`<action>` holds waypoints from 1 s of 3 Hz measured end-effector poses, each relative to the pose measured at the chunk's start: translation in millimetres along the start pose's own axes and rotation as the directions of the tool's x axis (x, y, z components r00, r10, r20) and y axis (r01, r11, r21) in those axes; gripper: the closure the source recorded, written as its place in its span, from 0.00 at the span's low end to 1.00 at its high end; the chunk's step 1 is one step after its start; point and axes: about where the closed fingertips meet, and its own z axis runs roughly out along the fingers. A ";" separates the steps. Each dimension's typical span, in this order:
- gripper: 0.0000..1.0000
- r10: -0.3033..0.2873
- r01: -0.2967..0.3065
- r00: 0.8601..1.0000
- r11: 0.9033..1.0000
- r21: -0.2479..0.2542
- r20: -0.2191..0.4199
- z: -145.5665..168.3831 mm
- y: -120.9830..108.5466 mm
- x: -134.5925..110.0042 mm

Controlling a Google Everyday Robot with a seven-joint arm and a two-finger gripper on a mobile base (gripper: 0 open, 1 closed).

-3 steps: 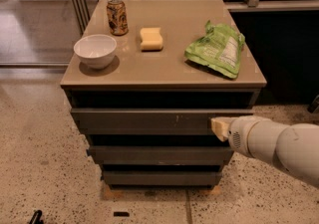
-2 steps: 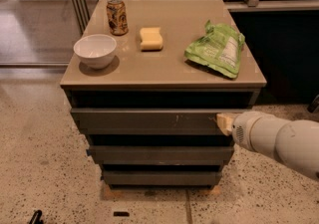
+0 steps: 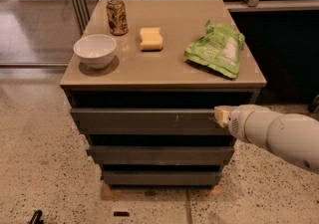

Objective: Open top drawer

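Note:
The top drawer (image 3: 144,120) is the widest dark grey-brown front under the tan cabinet top (image 3: 169,68), with small pale scratches right of centre. It sticks out a little past the two narrower fronts below. My gripper (image 3: 220,116) comes in from the right on a white arm (image 3: 279,136). Its pale tip sits against the right end of the top drawer's front, near its upper edge.
On the cabinet top stand a white bowl (image 3: 94,51), a soda can (image 3: 116,16), a yellow sponge (image 3: 150,38) and a green chip bag (image 3: 217,49). Two narrower drawer fronts (image 3: 159,156) sit below. Speckled floor surrounds the cabinet; a dark wall is at the right.
My gripper has shifted only a little, and is still near the right end of the top drawer's front.

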 end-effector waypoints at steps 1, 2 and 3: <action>1.00 0.006 -0.007 1.000 1.000 0.020 0.028 14.7 -10.3 -7.7; 1.00 0.024 -0.025 0.999 0.999 0.047 0.033 37.6 -27.5 -10.9; 1.00 0.062 -0.061 0.998 0.996 0.068 -0.007 62.4 -42.3 1.3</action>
